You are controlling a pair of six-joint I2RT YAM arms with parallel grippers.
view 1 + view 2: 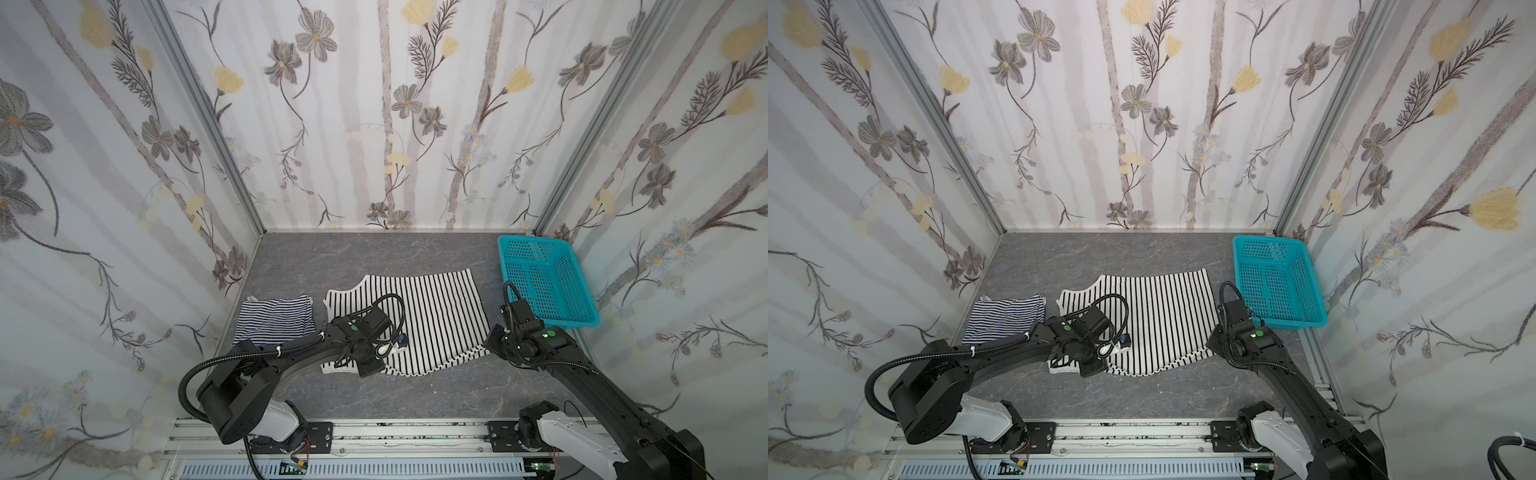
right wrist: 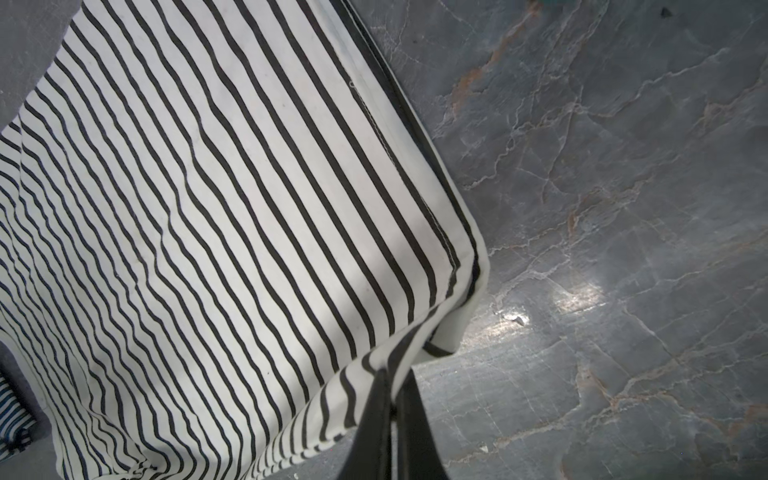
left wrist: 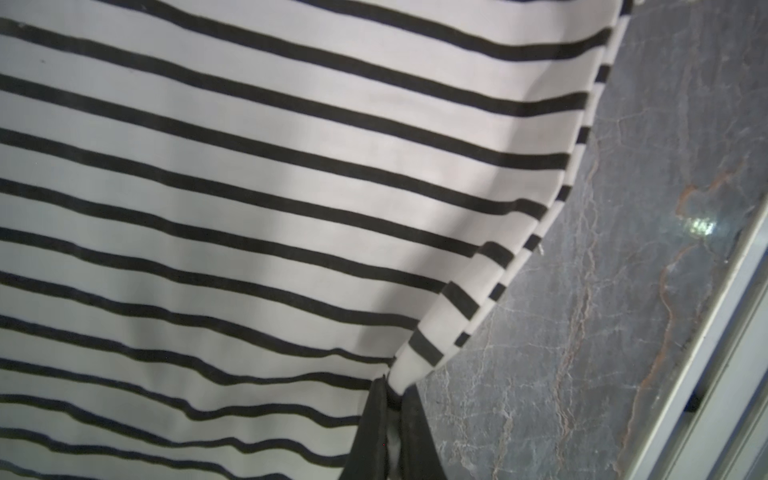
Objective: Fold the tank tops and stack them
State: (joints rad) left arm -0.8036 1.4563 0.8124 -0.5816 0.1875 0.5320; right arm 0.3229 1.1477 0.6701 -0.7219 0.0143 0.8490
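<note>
Both pairs of jaws are clenched on the wide-striped tank top (image 1: 440, 316), gripping its near edge.

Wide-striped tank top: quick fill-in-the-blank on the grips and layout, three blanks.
The left gripper and right gripper are both ____ on the wide-striped tank top. In both top views the navy-striped tank top lies to its ____. The basket is coloured ____.
Missing: shut; left; turquoise.
</note>
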